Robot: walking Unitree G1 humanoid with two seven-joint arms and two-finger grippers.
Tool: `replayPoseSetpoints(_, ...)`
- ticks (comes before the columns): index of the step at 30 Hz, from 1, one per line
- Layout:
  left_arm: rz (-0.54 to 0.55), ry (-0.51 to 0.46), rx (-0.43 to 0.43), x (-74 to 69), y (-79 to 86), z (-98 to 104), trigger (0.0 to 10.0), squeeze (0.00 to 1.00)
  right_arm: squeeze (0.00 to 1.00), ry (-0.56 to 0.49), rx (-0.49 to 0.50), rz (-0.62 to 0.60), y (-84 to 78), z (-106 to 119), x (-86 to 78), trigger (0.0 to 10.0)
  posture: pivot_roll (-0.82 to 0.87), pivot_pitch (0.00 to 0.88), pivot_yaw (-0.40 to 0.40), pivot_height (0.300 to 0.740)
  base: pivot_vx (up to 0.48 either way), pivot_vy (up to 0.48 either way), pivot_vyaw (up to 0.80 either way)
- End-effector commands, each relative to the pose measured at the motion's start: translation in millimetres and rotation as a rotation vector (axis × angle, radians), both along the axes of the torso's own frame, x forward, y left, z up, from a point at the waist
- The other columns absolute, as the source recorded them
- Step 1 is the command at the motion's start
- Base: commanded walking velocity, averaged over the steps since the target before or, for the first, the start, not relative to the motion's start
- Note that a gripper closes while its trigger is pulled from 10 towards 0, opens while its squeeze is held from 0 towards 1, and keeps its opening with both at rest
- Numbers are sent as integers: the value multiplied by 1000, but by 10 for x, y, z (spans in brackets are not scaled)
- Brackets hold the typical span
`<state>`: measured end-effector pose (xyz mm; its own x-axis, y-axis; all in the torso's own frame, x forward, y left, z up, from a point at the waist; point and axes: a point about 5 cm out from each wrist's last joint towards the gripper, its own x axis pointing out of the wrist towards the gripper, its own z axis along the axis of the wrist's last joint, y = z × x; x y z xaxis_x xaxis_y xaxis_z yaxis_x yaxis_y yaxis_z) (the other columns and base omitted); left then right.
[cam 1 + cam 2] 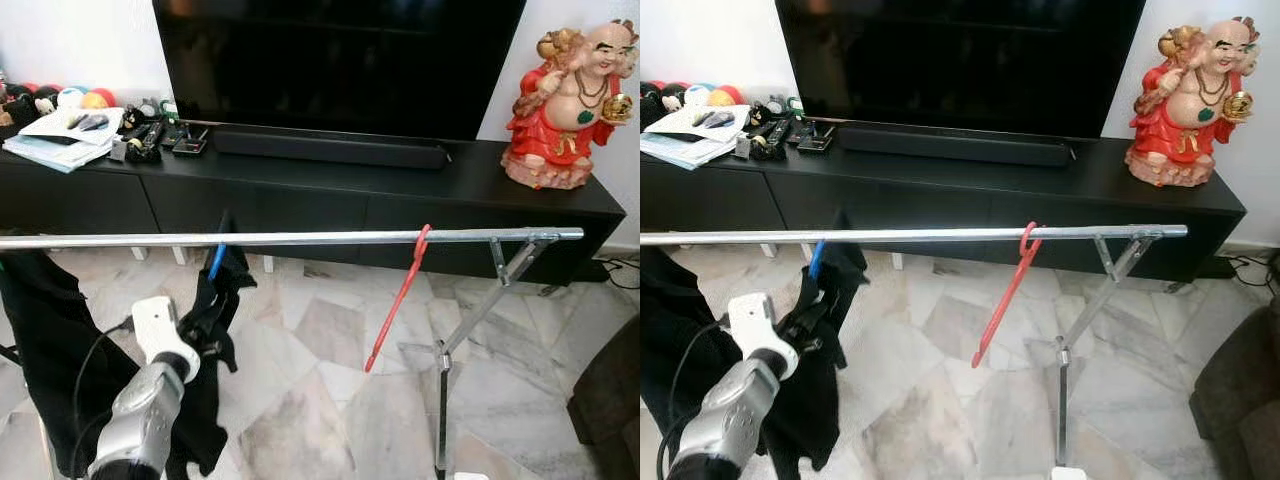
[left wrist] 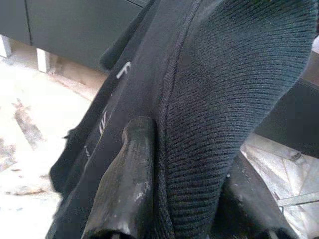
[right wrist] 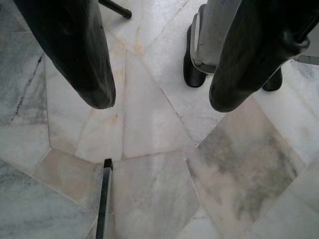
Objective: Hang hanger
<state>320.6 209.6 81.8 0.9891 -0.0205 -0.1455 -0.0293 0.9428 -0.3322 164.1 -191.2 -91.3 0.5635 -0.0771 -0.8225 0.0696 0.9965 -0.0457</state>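
My left fingers [image 2: 127, 184] grip the black knitted garment [image 1: 215, 330] on the blue plastic hanger [image 1: 216, 262], held at the silver metal rail [image 1: 300, 239]. My right fingers [image 3: 79, 59] hang apart above the marble floor [image 3: 154, 189].

Blue hanger [image 1: 217, 261] — at the silver rail [image 1: 300, 239], carrying a black knit garment [image 1: 212, 330]. Red hanger [image 1: 398, 297] — bare, hooked further right, hanging slanted.
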Motion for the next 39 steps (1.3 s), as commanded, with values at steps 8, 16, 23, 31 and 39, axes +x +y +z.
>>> replayPoseSetpoints(8,28,29,-19,152,38,58,10000,0,0,15,-4,2,-31,3,7,10000,-54,60,-45,740,0,0,0)
replayPoseSetpoints(16,18,5,-60,255,-23,130,10000,0,0,23,-16,-9,-213,9,-56,10000,-56,66,-45,740,0,0,0)
replayPoseSetpoints(23,49,16,-89,344,-53,179,10000,0,0,35,-5,2,-80,-33,-105,10000,-58,66,-44,740,0,0,0)
replayPoseSetpoints(31,116,87,-93,405,-55,168,10000,0,0,44,2,12,-12,-52,-126,10000,-52,67,-42,740,0,0,0)
replayPoseSetpoints(39,95,182,-99,379,-192,10,10000,0,0,53,9,16,28,-67,-153,10000,-56,67,-41,740,0,0,0)
